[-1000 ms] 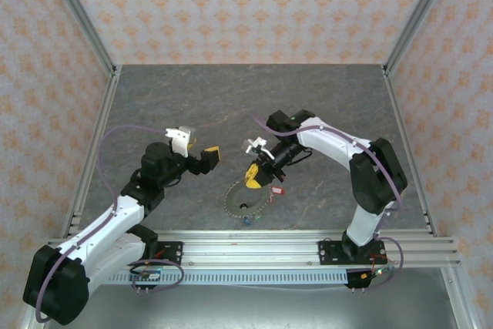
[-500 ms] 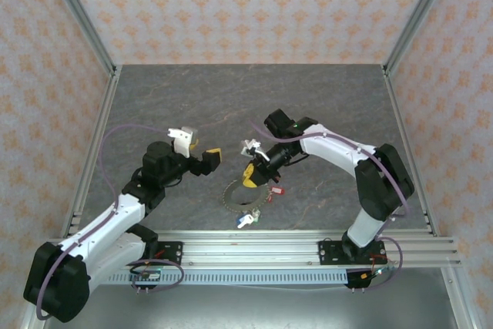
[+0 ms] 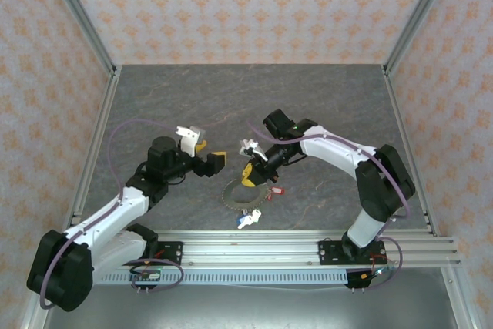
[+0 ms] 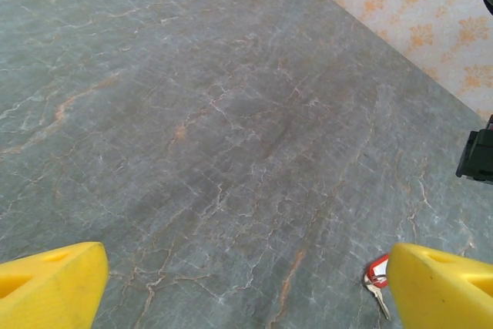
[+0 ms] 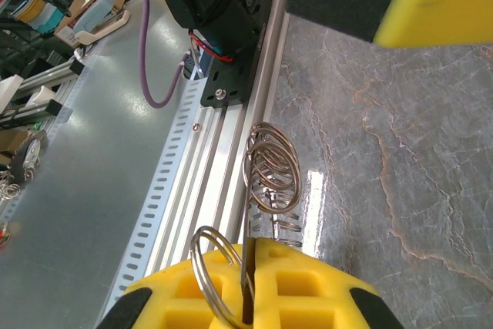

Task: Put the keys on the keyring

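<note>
While one pincer (image 3: 250, 176) holds it, one keyring (image 5: 271, 161)

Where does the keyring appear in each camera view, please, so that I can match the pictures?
Top external: the keyring is near middle, the right gripper shut on its far rim.
Right wrist: its wire loops, lower centre, pinched between the yellow fingers.
Left wrist: the red-tagged key, bottom right; in the top view it sits just right of the ring.
Shared landmark: the grey marbled tabletop.
</note>
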Robot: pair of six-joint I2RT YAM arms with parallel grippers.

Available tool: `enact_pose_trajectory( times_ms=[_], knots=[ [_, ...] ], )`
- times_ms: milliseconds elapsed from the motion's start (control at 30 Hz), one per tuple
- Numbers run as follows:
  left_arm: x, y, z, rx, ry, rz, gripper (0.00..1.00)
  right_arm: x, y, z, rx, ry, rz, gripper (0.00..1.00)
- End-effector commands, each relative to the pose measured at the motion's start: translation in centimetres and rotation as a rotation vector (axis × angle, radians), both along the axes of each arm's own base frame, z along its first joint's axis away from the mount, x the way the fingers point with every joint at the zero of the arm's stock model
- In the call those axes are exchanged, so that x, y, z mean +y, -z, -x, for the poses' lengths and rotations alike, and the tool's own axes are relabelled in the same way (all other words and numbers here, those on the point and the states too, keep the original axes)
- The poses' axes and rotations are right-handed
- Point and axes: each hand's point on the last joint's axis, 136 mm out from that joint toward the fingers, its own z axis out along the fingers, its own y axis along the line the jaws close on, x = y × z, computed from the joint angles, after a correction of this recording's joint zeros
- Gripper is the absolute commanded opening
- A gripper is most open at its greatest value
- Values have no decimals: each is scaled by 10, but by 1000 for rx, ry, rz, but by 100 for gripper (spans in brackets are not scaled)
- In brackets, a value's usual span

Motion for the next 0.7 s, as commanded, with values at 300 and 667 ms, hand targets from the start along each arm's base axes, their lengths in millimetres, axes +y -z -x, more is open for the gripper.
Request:
enact_pose_trajectory(
  times_ms=[300,667],
  knots=[
    [-3,-11,-6,-15,14,-10,89,4,-11,-8,-77,33,-17,0],
    [54,-43,2,-27,-327,42,94,-12,-87,-59,-514,534,-182,0]
  ],
)
